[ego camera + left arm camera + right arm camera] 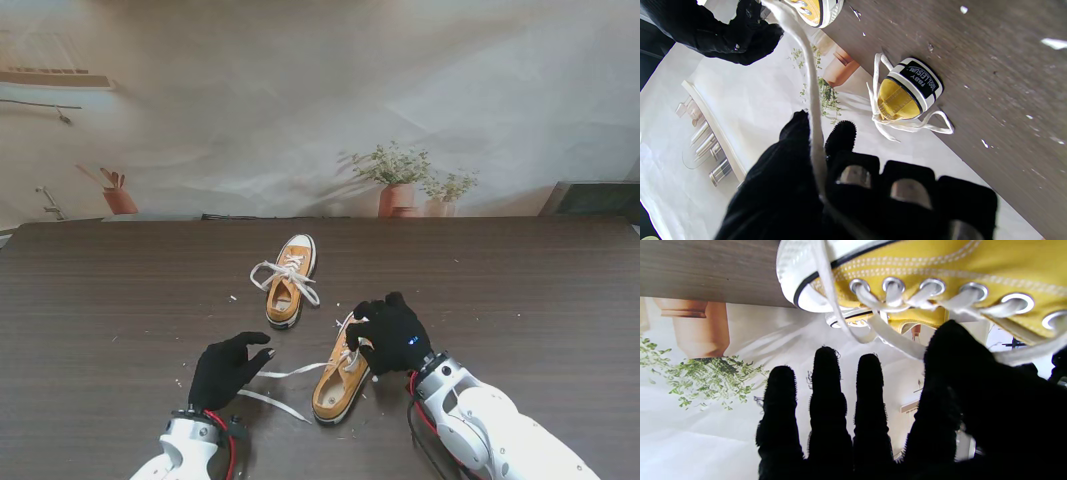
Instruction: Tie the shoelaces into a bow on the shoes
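Two yellow canvas shoes with white laces lie on the dark wooden table (120, 300). The far shoe (288, 290) (903, 96) lies apart from both hands, its laces in loose loops. At the near shoe (340, 385) (940, 260), my right hand (392, 335) (907, 413) is over the eyelets, thumb and forefinger part open at a lace (897, 338). The other lace (295, 371) (810, 83) runs left to my left hand (225, 368) (840, 193), held between thumb and fingers. A second lace end (272, 404) lies on the table.
Small white scraps (338, 322) are scattered over the table around the shoes. A printed backdrop with potted plants (398, 185) stands along the far edge. A dark box (595, 197) is at the back right corner.
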You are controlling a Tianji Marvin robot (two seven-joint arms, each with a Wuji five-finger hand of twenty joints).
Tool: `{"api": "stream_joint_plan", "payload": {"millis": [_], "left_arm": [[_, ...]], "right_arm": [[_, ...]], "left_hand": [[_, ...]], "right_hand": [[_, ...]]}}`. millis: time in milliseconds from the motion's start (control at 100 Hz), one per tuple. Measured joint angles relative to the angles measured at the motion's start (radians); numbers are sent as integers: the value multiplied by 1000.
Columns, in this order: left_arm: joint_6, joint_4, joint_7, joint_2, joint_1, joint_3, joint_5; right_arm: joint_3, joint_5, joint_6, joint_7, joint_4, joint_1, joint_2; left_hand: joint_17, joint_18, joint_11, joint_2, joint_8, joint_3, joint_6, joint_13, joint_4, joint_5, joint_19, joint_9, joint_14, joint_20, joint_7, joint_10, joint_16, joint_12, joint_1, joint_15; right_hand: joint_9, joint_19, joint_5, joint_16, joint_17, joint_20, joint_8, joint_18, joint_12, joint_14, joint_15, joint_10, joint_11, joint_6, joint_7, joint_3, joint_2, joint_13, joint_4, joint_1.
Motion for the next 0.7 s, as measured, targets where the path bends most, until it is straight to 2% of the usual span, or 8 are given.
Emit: {"api": "stream_joint_plan", "payload": {"millis": [210,290,360,450,540,600,630,700], "left_arm": [[-1,-13,-9,1,0,3,-1],[-2,-16,-15,1,-2,5,-3],[-4,-17,-19,1,-4,8,-5],[-5,-17,-20,2,-8,14,-7],[-7,-17,-21,2,-12,20,-10],[-8,-17,-24,2,-12,21,-12],[-9,-17,-25,2,-12,21,-12],[-12,-17,-27,2,-12,21,-12]], "right_arm": [[26,3,-35,-7,-27,-26,-3],[52,16,-101,-26,-33,-43,-8],[67,49,-163,-36,-38,-58,-13],[83,86,-181,-36,-50,-81,-20],[120,211,-230,23,-72,-118,-39],[131,294,-259,59,-80,-136,-52],[132,305,-258,60,-83,-142,-57],[133,306,-244,57,-88,-152,-67]], "left_hand": [[0,0,0,0,0,0,0,0,0,0,0,0,0,0,9,0,0,0,0,0],[0,0,0,0,0,0,0,0,0,0,0,0,0,0,9,0,0,0,0,0],[0,0,0,1,0,-11,0,0,0,0,0,0,0,0,10,0,0,0,0,0],[0,0,0,4,0,-11,0,0,0,0,0,0,0,0,10,0,0,0,0,0],[0,0,0,14,0,-11,0,0,0,0,0,0,0,0,11,0,0,0,0,0],[0,0,0,14,0,-11,0,0,0,0,0,0,0,0,12,0,0,0,0,0],[0,0,0,14,0,-11,0,0,0,0,0,0,0,0,12,0,0,0,0,0],[0,0,0,14,0,-11,0,0,0,0,0,0,0,0,14,0,0,0,0,0]], "right_hand": [[0,0,0,0,-31,-2,68,0,0,0,1,0,7,12,-6,12,3,-1,0,-14],[-10,-16,0,0,-84,-17,82,0,0,0,1,0,8,34,-6,15,3,-31,0,-14],[-33,-36,0,0,-126,-34,91,-10,1,1,-12,0,17,54,-5,27,2,-69,1,-14],[-44,-61,11,-21,-159,-69,98,-24,-1,4,-46,0,4,72,-3,46,-16,-94,2,-21],[-41,-72,22,-45,-174,-120,114,-27,-20,32,-85,12,-50,120,8,49,-28,-103,2,-24],[60,-66,22,-59,-156,-156,149,-28,-54,50,-106,59,-134,158,30,53,-29,-62,2,-24],[122,-56,19,-70,-139,-167,174,-28,-65,57,-112,82,-162,176,37,53,-27,-21,2,-23],[304,-46,-28,-72,-73,-182,233,-28,-88,58,-114,97,-200,240,109,52,3,108,2,-15]]}}
